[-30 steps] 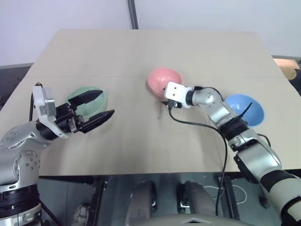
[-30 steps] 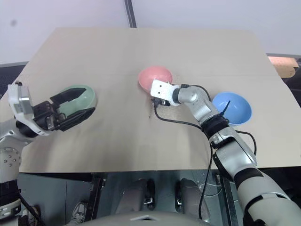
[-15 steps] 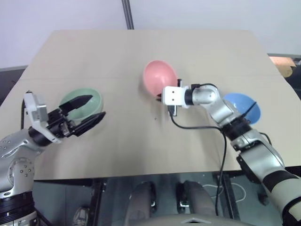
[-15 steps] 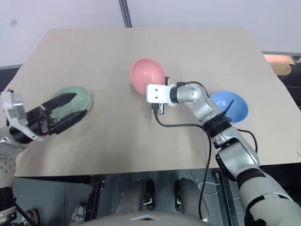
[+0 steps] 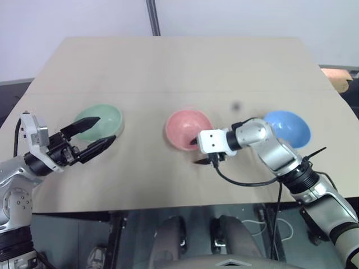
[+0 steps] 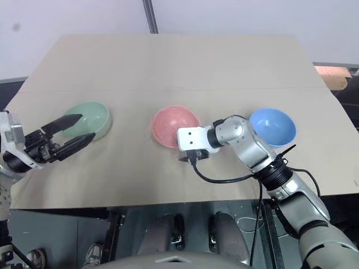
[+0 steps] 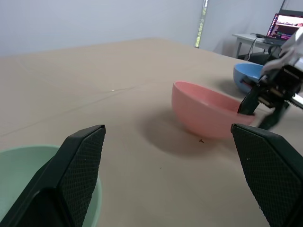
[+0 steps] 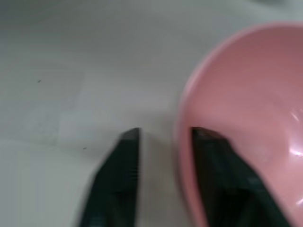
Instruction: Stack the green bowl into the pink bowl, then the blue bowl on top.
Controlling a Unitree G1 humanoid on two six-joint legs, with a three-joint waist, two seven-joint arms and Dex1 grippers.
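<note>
Plain beige table (image 5: pixel 179 67) under a pale wall, seen from the head: green bowl (image 5: pixel 100 122) at the robot's left, pink bowl (image 5: pixel 188 130) in the middle, blue bowl (image 5: pixel 287 128) at the right, all upright, apart, not yet stacked. Left gripper (image 5: pixel 92 137) just beside the green bowl, jaws wide, nothing held. Right gripper (image 6: pixel 186 152) at the near rim of the pink bowl.

From the left wrist: textured black fingers (image 7: pixel 80 165) spread far apart, smooth matte green rim between them, pink bowl (image 7: pixel 208 111) beyond.

From the right wrist: jaws parted, one finger (image 8: pixel 222 184) inside the glossy pink wall (image 8: pixel 246 109), the other outside; no pinch visible.

Advice for the step: close on the thin green rim, lift level, lower centred over the pink bowl.
</note>
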